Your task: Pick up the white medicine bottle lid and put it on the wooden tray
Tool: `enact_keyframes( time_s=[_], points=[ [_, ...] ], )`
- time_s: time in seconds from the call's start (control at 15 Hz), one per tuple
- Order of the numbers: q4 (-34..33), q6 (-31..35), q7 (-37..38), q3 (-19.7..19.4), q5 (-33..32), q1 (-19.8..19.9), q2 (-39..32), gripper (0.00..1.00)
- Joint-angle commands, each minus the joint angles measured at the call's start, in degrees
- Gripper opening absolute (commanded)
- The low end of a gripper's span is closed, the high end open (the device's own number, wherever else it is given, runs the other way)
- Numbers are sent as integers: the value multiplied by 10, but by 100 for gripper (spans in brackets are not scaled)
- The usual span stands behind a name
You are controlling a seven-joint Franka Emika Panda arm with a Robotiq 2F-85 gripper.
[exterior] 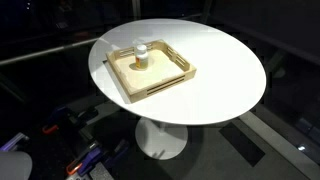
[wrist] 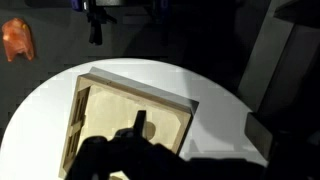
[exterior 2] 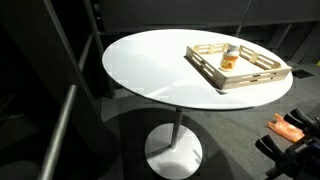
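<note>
Wrist view: the gripper (wrist: 138, 128) is a dark underlit mass, cut off by the bottom edge. Jaws unreadable, apart or closed can't be told. It covers the near side of the wooden tray (wrist: 125, 100), whose lower left corner runs out of frame. The table (wrist: 225, 115) is cropped at left and bottom. Top left, an orange object (wrist: 18, 42), blurred, unidentifiable.

In both exterior views the white medicine bottle lid (exterior: 141, 47) is visible; it sits on top of the medicine bottle (exterior: 140, 62). In an exterior view, an orange item lies near the right edge.
</note>
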State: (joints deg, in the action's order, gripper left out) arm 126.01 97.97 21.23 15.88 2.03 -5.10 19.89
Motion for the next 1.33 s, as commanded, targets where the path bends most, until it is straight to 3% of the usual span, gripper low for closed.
enact_keyframes(
  time_s=[0.0,0.27,0.6,0.93,1.27],
  points=[
    [-2,-1,3,-9,-3,-10,-1,100],
    [-2,-1,3,-8,-3,-10,-1,100],
    [-49,12,9,-15,-20,1,-46,100],
    [-78,67,17,-40,-35,11,-81,100],
    [-64,146,34,-61,-46,19,-100,100]
  ],
)
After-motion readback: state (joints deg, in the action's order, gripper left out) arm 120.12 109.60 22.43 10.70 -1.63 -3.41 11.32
